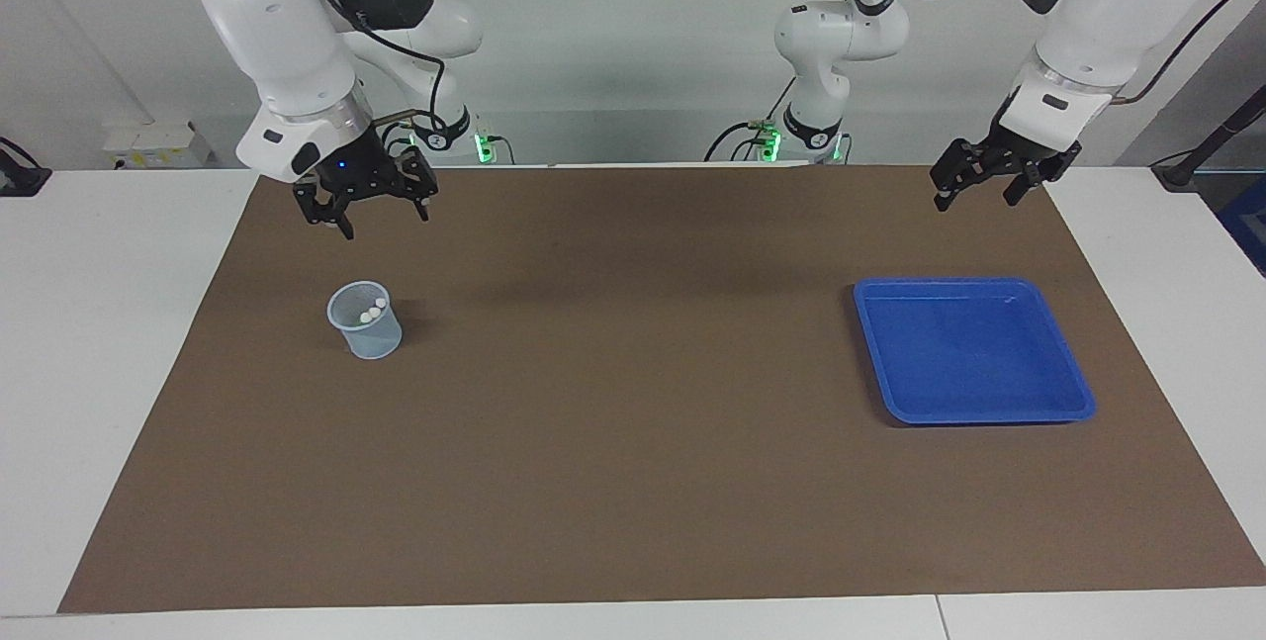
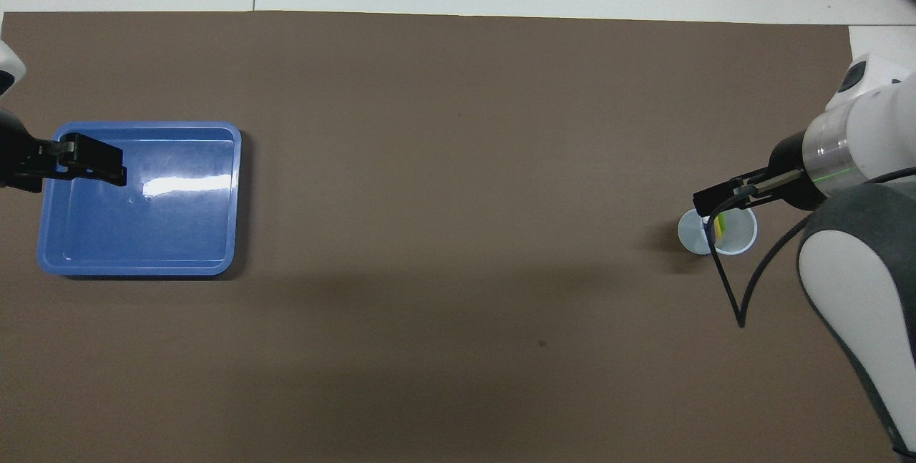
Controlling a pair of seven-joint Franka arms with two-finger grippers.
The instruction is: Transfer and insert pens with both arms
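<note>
Right gripper [image 1: 364, 210] is hanging with jaws spread wide, holding nothing, high above the cup [image 1: 365, 321]. Left gripper [image 1: 993, 183] is hanging over the blue tray [image 1: 1078, 393], jaws also spread, holding nothing.

Pens [image 1: 371, 313] are standing inside the translucent cup, toward the right arm's end of the table; tray is showing nothing in it.

Risk, as judged: cup is light and tall, so any low pass by the right gripper could be tipping it and spilling pens. Cable loop near the rim in overhead view could snag.

Count: 3 pale pen tips visible; 1 cup; 1 tray; 2 large arms w/ green-lit bases at rear.
</note>
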